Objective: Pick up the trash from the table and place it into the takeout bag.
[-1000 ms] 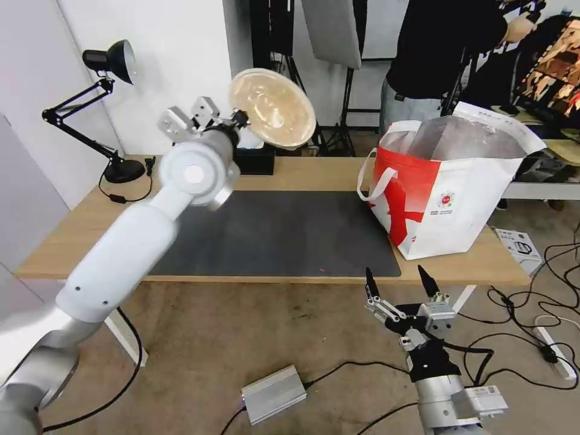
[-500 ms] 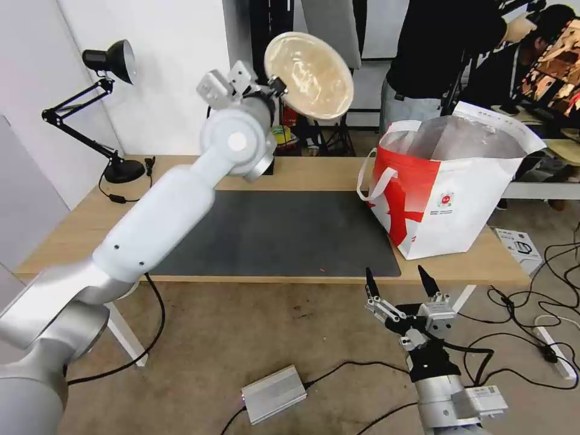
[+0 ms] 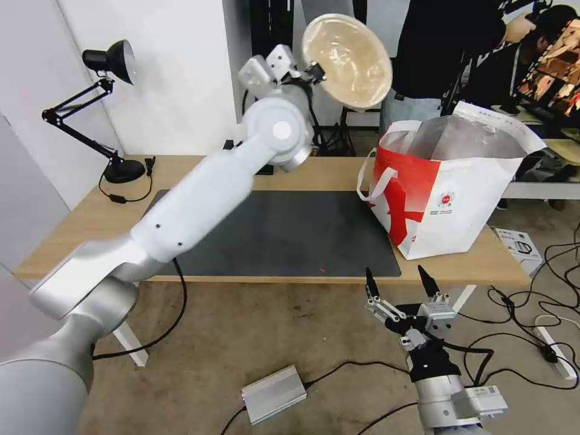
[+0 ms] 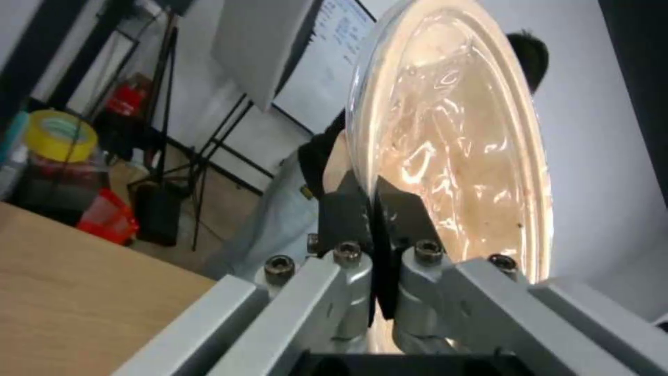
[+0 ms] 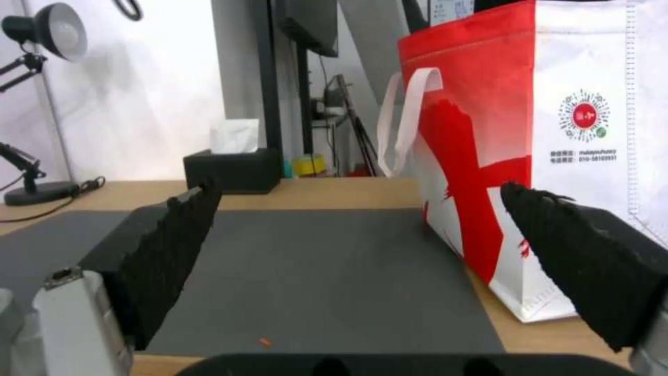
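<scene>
- Gripping the rim of the shallow beige pulp bowl (image 3: 347, 60) in the left claw (image 3: 315, 71), fingers (image 4: 348, 209) pinched tight on its edge, bowl tilted nearly on its side.
- Holding that bowl high above the worktop (image 3: 314, 172), at about 11 o'clock from the mouth of the takeout bag (image 3: 450, 193) and apart from it.
- Standing upright on the worktop's right end, at 3 o'clock from the dark grey mat (image 3: 284, 232), foil lining showing at the open top.
- Hanging low off the worktop's front edge at 6 o'clock, right claw (image 3: 402, 284) spread wide, gripping nothing.
</scene>
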Robot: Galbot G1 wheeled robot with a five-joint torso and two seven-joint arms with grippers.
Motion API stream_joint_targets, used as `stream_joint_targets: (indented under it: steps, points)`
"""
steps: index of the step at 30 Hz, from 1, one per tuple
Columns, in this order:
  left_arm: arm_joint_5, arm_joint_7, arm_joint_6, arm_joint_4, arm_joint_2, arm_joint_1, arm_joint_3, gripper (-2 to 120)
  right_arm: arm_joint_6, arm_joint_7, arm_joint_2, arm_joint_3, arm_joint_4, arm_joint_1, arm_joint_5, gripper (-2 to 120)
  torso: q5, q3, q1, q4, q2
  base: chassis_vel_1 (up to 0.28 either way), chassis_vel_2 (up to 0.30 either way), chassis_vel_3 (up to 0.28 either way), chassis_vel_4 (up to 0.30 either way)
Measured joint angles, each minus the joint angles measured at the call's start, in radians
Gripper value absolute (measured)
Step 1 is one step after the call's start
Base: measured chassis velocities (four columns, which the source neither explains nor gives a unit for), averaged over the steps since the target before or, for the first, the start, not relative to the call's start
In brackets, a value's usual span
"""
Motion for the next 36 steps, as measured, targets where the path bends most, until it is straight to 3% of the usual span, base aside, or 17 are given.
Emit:
stream_joint_targets:
  steps: [15,36]
  points:
    - [0.118,0.087,-0.028,0.125,-0.089,-0.024,0.169,0,0.0,0.0,0.0,0.0,0.0,0.0,0.0,100,-0.0001,0.0,0.0,0.0,0.0,0.0,0.0,0.0,0.0]
    - [0.242,0.148,-0.049,0.208,-0.167,-0.069,0.293,0,0.0,0.0,0.0,0.0,0.0,0.0,0.0,100,-0.0001,0.0,0.0,0.0001,0.0,0.0,0.0,0.0,0.0]
